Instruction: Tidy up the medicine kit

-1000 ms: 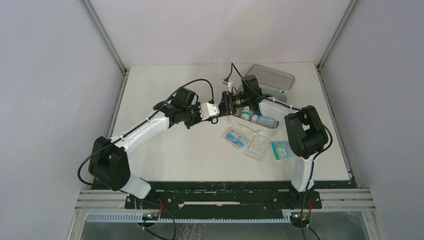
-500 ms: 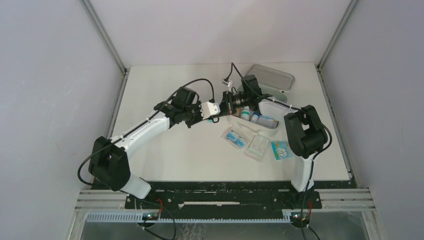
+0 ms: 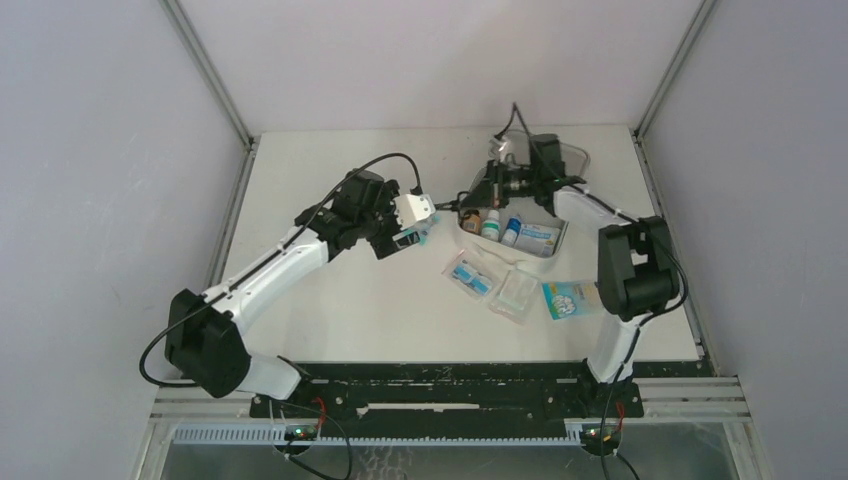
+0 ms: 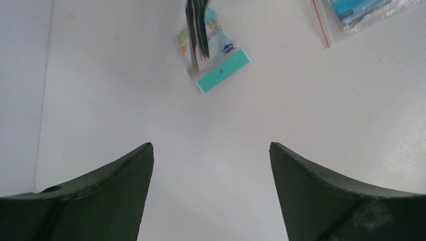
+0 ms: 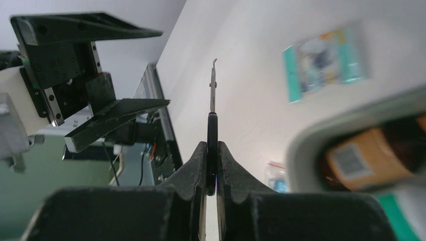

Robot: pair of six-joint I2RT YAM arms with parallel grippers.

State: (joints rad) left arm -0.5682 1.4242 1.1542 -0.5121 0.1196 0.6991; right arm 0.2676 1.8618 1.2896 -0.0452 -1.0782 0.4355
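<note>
The medicine kit (image 3: pixel 530 256) lies open at the back right, its white tray holding small bottles (image 3: pixel 490 225) and its grey lid (image 3: pixel 572 156) folded back. My right gripper (image 3: pixel 478 196) hovers over the tray's back-left corner, shut on a thin black-handled metal tool (image 5: pixel 212 108) that I see edge-on, its tip pointing at the left gripper. In the right wrist view the kit's rim (image 5: pixel 306 138) and an amber bottle (image 5: pixel 361 155) fill the lower right. My left gripper (image 3: pixel 418 232) (image 4: pixel 211 145) stands open above the bare table, nothing between its fingers.
A teal-edged packet (image 4: pixel 217 68) (image 5: pixel 324 63) lies on the table ahead of the left gripper. Clear packets (image 3: pixel 470 272) (image 3: pixel 516 292) and another teal packet (image 3: pixel 563 298) lie in front of the kit. Metal rails edge the table on both sides.
The left gripper has opened, let go of the tool and risen a little. The right arm, shut on the tool, has carried it back and right over the kit.
</note>
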